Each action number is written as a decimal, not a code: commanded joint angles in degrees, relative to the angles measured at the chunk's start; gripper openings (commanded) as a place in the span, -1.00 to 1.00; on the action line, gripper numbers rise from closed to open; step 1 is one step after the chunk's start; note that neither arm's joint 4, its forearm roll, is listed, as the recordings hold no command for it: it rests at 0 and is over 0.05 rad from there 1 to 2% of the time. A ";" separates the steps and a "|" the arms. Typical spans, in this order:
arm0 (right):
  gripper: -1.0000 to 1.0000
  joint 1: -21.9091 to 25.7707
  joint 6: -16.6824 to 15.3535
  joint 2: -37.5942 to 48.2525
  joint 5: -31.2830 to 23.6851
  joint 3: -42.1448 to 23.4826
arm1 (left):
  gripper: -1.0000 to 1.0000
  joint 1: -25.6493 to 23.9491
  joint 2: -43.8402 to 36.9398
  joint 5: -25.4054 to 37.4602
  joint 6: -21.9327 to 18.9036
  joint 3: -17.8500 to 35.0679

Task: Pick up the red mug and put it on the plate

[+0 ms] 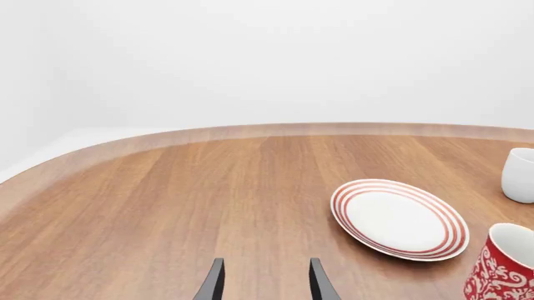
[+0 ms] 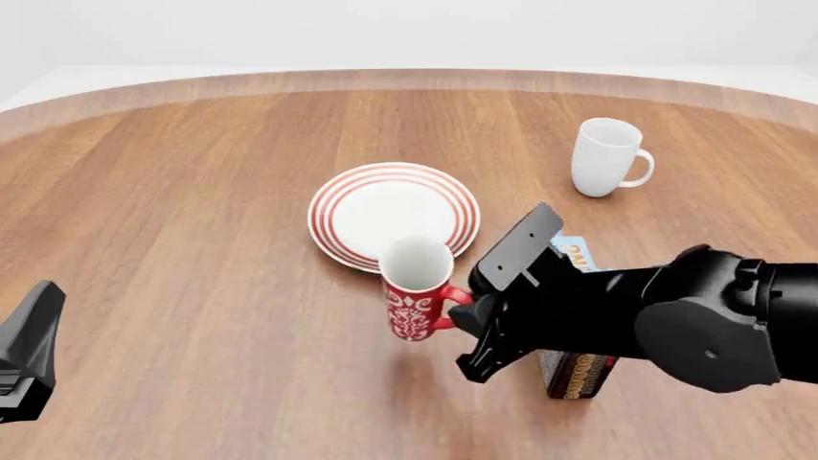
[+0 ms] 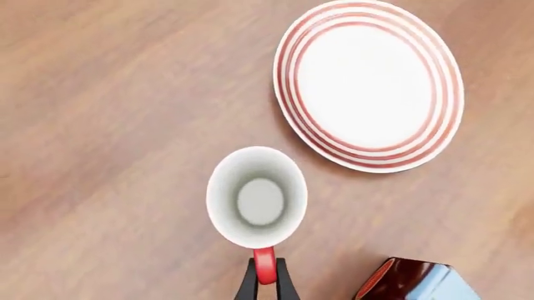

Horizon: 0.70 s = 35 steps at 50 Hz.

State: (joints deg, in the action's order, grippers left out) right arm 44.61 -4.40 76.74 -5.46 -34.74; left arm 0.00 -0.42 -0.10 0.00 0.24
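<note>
The red mug [image 2: 416, 297] stands upright just in front of the plate [image 2: 394, 213], its rim overlapping the plate's near edge in the front view. My right gripper [image 2: 463, 311] is shut on the mug's red handle [image 3: 264, 265]. The right wrist view looks down into the mug's white inside [image 3: 257, 197], with the plate [image 3: 371, 84] apart from it. I cannot tell whether the mug rests on the table or hangs just above it. My left gripper [image 1: 265, 284] is open and empty at the near left [image 2: 26, 350]. It sees the plate [image 1: 399, 219] and the mug [image 1: 503, 265].
A plain white mug [image 2: 607, 156] stands at the far right, also in the left wrist view [image 1: 521, 175]. A dark brown and blue box [image 2: 576, 369] lies under my right arm, close beside the red mug [image 3: 409, 281]. The wooden table's far edge [image 2: 409, 79] runs straight behind.
</note>
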 commanded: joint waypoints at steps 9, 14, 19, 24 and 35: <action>-1.00 -2.72 -2.43 -5.45 -6.57 -6.89 | 1.00 0.00 0.00 0.00 0.00 0.00; -1.00 -3.86 -3.66 -4.93 -7.78 -9.71 | 1.00 0.00 0.00 0.00 0.00 0.00; -1.00 -4.41 -4.08 -4.39 -8.18 -11.55 | 1.00 0.00 0.00 0.00 0.00 0.00; -1.00 -5.16 -4.78 -3.30 -8.51 -13.73 | 1.00 0.00 0.00 0.00 0.00 0.00; -1.00 -7.04 -6.32 0.26 -7.55 -17.66 | 1.00 0.00 0.00 0.00 0.00 0.00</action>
State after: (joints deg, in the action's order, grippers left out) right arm 39.16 -9.64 74.79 -13.35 -48.79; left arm 0.00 -0.42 -0.10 0.00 0.24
